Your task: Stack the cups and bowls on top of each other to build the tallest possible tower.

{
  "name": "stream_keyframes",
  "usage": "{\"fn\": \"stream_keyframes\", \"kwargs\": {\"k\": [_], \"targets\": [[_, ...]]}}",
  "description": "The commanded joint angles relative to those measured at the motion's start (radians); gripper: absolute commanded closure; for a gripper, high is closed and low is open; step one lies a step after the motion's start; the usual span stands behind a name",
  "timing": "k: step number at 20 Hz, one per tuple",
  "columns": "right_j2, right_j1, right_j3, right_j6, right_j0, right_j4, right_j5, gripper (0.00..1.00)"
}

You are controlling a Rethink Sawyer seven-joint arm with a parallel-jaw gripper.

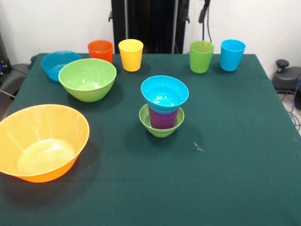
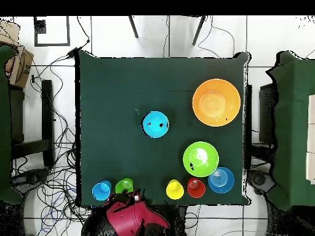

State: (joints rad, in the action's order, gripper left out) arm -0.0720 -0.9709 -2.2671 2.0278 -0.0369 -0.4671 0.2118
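Three pieces make the tower so far: small green bowl at the bottom, purple cup standing in it, small blue bowl sitting upright on the cup's rim. It stands near mid-table on the dark green cloth; overhead only the blue bowl's inside shows.

Four cups in a row along the far edge in the front view: orange cup, yellow cup, then a gap, green cup, light blue cup. All upright, none touching.

Medium green bowl sits just in front of the orange cup, with the medium blue bowl behind it to the left, close or touching, can't tell which. Large orange bowl is at the near left corner, well apart from the rest.

Robot arm shows only as a red and black mass at the table edge overhead, by the green cup. Gripper is hard to make out in either view, but it's open.
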Motion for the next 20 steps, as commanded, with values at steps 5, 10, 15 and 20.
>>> {"fn": "stream_keyframes", "kwargs": {"k": [5,10,15,20], "targets": [[-0.058,0.251,0.112,0.145,-0.092,-0.012,-0.093,0.00],[-0.049,0.297,0.122,0.149,-0.104,0.015,-0.130,0.00],[-0.002,0.340,0.126,0.105,-0.043,-0.001,-0.164,0.00],[0.025,0.353,0.129,0.082,-0.015,-0.010,-0.172,0.00]]}}
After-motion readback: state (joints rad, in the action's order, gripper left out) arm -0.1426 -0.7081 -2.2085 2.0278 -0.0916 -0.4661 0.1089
